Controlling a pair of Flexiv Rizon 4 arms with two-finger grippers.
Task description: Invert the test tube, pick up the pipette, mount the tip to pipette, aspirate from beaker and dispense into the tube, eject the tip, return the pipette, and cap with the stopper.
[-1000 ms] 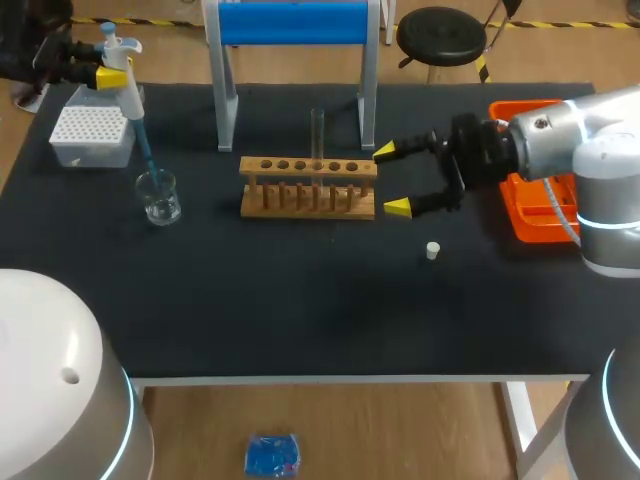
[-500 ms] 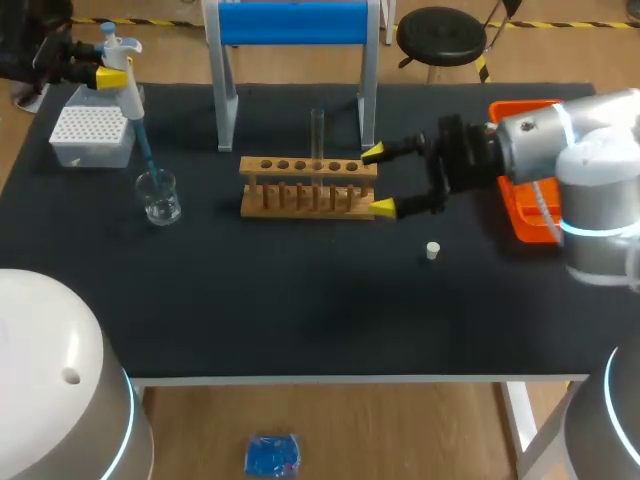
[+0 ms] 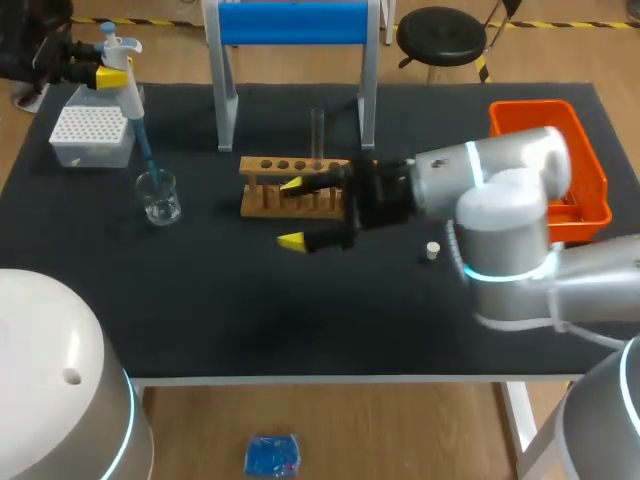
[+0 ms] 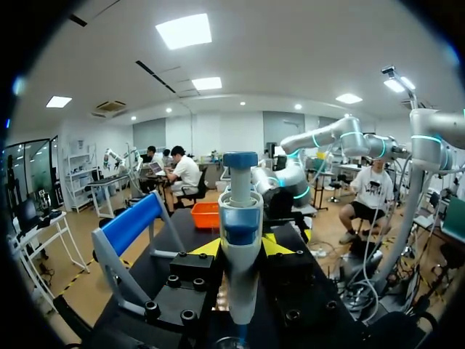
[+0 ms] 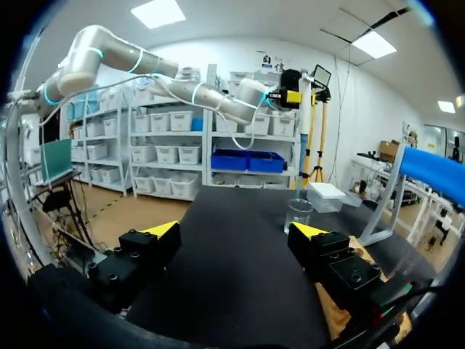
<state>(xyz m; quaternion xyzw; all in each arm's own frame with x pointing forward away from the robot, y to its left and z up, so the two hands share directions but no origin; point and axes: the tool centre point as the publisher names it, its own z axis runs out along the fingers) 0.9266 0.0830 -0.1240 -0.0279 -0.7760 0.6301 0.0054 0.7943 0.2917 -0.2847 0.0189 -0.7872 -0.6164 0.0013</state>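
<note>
Pipette sits clamped upright in the left gripper, its blue tip down in the beaker, well placed for aspirating! Right gripper moves left, jaws spread wide, past the wooden rack (test tube upright in it), perhaps toward the beaker.

wooden rack mid black table, blue-topped grey stand behind it, orange bin at right edge
</note>
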